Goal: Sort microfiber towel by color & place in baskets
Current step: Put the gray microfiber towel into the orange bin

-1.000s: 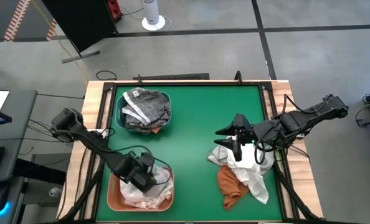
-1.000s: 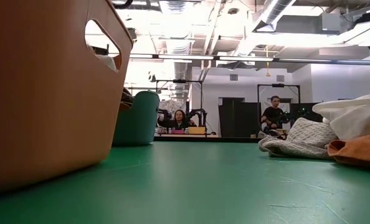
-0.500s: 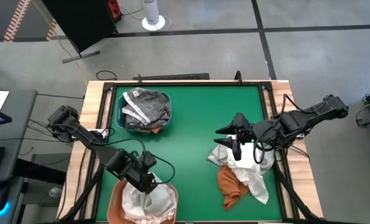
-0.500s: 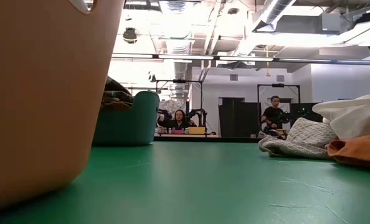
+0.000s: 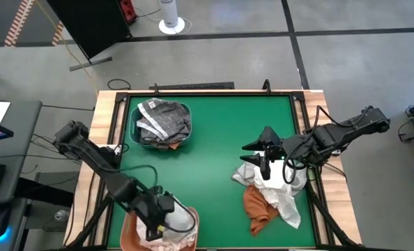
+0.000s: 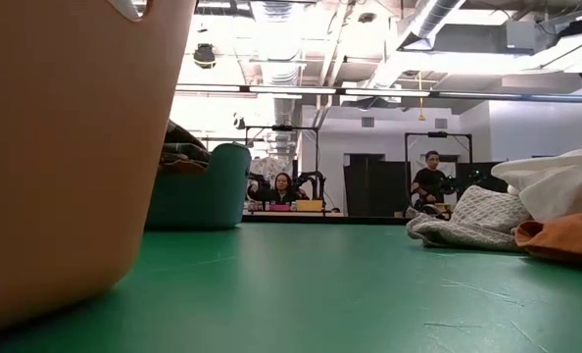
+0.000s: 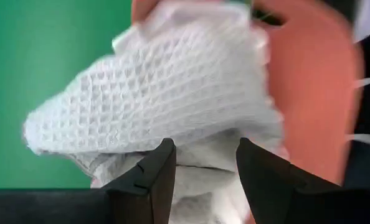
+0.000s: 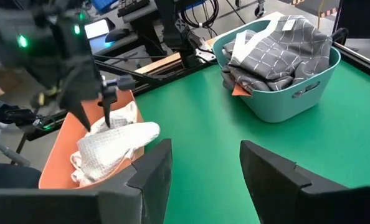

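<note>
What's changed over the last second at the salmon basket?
The left gripper moved toward the table's near edge, and the salmon orange plastic basket slid that way with it, white waffle towel inside. The right gripper, teal basket and loose towel pile stayed put.

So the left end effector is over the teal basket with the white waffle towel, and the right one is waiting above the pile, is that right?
Not quite: the left end effector and white waffle towel are over the salmon basket, as the high view shows. The right end effector does wait above the pile.

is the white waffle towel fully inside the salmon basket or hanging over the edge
Hanging over. The white waffle towel is heaped in the salmon basket, one end draping past its rim toward the green table.
</note>
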`<state>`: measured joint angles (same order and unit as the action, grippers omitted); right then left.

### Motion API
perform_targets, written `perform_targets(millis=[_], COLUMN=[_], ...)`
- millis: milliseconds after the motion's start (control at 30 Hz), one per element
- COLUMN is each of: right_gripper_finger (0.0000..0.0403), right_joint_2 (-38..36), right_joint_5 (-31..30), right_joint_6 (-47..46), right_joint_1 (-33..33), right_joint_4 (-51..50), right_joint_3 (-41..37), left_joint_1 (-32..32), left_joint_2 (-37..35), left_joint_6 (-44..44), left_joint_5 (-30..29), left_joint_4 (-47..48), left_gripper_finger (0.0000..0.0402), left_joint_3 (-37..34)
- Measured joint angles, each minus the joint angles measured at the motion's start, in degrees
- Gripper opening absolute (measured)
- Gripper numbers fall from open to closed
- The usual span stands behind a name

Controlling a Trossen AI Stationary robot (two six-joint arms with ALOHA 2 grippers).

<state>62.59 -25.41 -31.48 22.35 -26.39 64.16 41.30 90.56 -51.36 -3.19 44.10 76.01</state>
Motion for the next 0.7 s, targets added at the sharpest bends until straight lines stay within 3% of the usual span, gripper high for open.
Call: perform_targets(millis=[233, 433, 700], right_gripper_finger=[0.0214, 0.0214, 0.0214], right_joint_2=[0.0, 0.0, 0.0], right_joint_5=[0.0, 0.0, 0.0], right_joint_6=[0.0, -0.4, -2.3], right_joint_1=[0.0, 0.0, 0.0], right_joint_4=[0.0, 0.1, 0.3], right_joint_3=[0.0, 0.0, 0.0], left_joint_1=[0.0, -0.8, -6.4], left_joint_2=[9.6, 15.0, 13.9], left_joint_6=[0.5, 3.4, 9.0], left_joint_5=[4.4, 2.8, -10.6], left_joint_4=[1.6, 10.7, 20.2], left_gripper_finger=[0.0138, 0.0124, 0.0095], left_joint_3=[0.0, -1.9, -4.4])
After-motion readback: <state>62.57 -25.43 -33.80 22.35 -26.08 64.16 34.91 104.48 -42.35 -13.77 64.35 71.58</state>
